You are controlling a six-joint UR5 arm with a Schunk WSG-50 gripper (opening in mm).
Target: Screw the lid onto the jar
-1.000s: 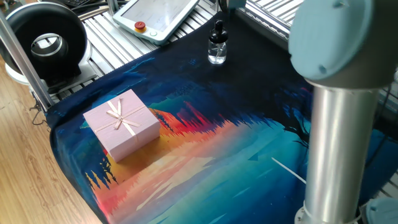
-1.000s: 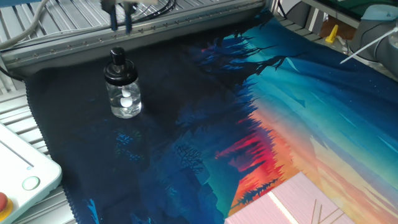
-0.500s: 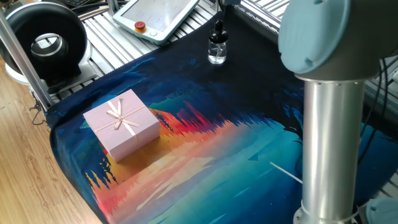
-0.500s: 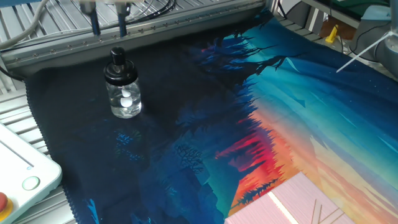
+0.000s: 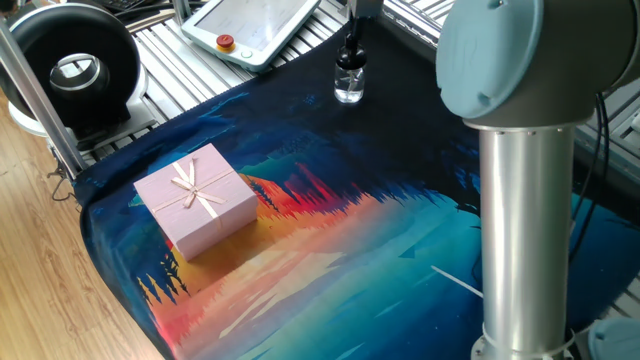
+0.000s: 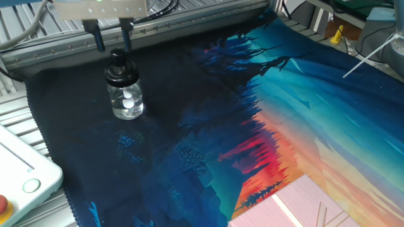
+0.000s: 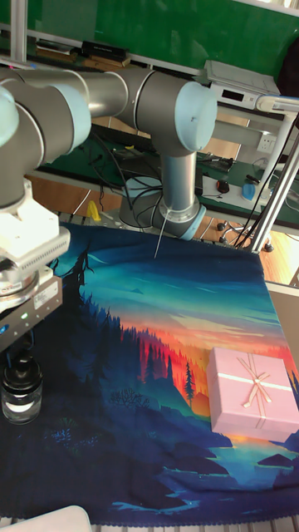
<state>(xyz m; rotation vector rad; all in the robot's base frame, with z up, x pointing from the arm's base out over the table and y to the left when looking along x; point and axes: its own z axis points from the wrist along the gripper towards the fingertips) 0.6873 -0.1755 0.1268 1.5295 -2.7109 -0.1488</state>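
Observation:
The jar is a tiny clear glass bottle standing upright on the dark end of the printed cloth. The black bulb-topped lid sits on its neck. My gripper hangs right above it, open, one finger on each side of the bulb's tip and touching nothing. From the one fixed view the jar and lid stand at the far edge, with the gripper just over them. In the tall fixed view the jar stands at the lower left under the gripper.
A pink gift box with a ribbon stands on the cloth's other end. A white teach pendant lies beyond the cloth, near the jar. A metal rail runs behind the jar. The arm's grey column rises at the right.
The gripper has come down over the lid. Its fingers have spread apart and now flank the bulb. The jar and lid have not moved.

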